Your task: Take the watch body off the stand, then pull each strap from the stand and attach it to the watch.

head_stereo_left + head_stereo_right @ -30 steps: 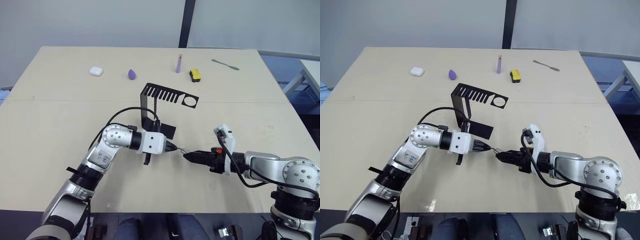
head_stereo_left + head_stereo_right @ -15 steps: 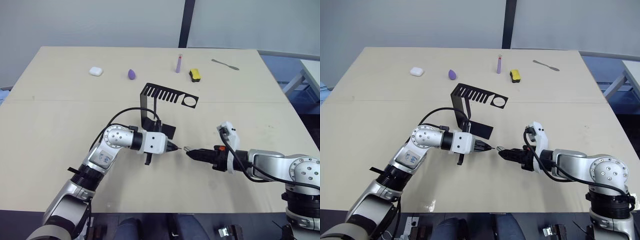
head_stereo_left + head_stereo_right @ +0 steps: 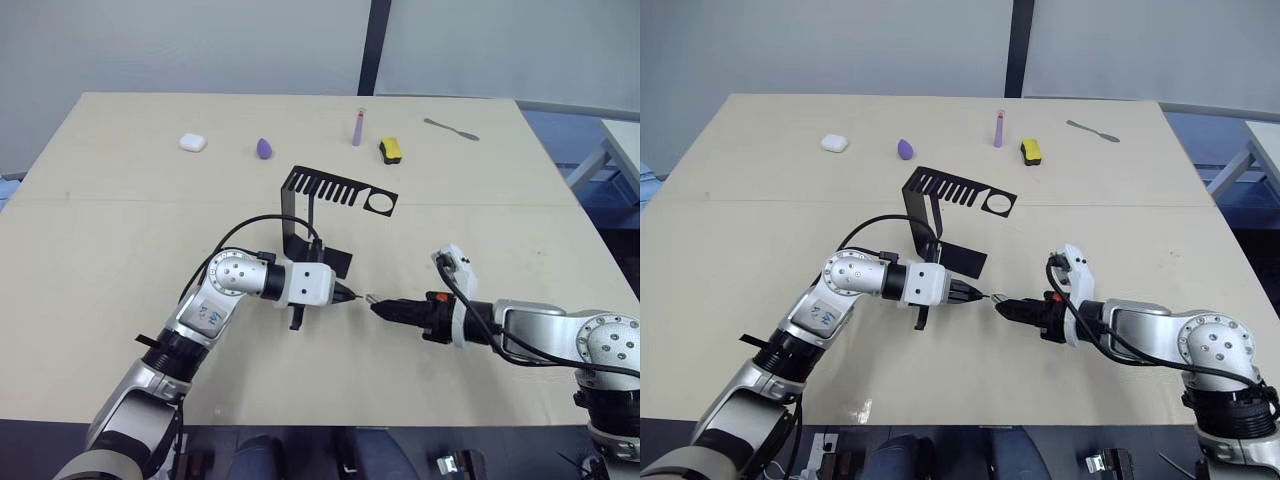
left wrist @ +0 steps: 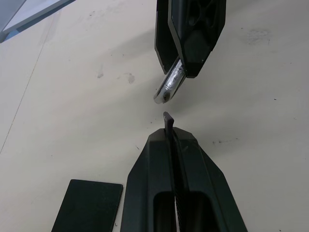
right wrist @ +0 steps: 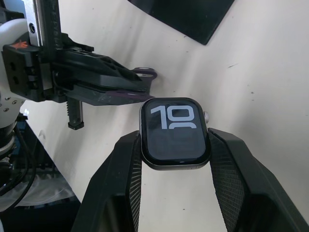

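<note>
Notably right wrist view reveals watch body [image 5: 174,133] screen digits

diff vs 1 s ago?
The right gripper, shut on the watch body, drew back a little from the left gripper, opening a small gap between the watch and the strap the left holds. The stand and far-edge items stayed put.

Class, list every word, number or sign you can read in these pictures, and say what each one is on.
"10": large light digits on the black screen of the watch body, held between the right gripper's fingers.
Small orange marking on the left gripper's housing: too small to read.
No other text can be read.
</note>
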